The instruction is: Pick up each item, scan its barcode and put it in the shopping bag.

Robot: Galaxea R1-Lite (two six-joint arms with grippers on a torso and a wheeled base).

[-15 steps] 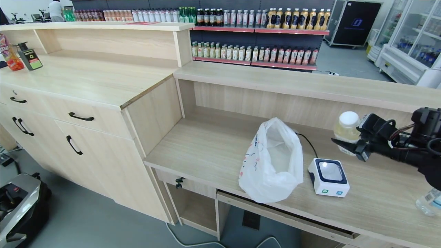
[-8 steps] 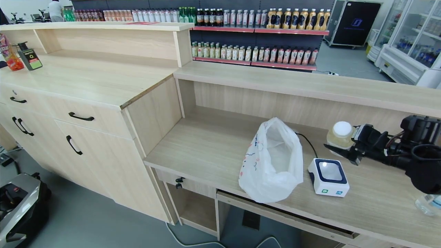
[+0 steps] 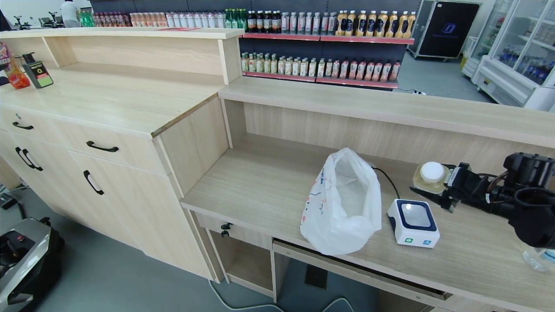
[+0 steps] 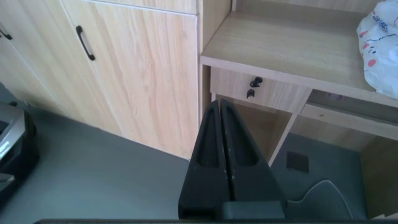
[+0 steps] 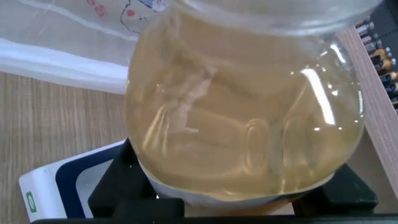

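A clear bottle (image 3: 430, 177) of pale yellow drink with a white cap hangs just above the counter, behind the white barcode scanner (image 3: 413, 222). My right gripper (image 3: 424, 185) is shut on it from the right. In the right wrist view the bottle (image 5: 242, 106) sits close between the dark fingers (image 5: 115, 190), with the scanner (image 5: 62, 183) below and the bag (image 5: 68, 37) beyond. The white plastic shopping bag (image 3: 344, 203) stands open left of the scanner. My left gripper (image 4: 219, 107) is shut and holds nothing, low in front of the counter's cupboards.
Another clear bottle (image 3: 540, 255) lies at the counter's right front edge. The scanner's black cable (image 3: 389, 180) runs back behind the bag. A raised wooden ledge (image 3: 390, 108) borders the counter at the back. Bare counter (image 3: 260, 186) lies left of the bag.
My right gripper has come down and a little to the left with the bottle, close behind the scanner. The bottle has tipped so its cap faces up toward the head camera.
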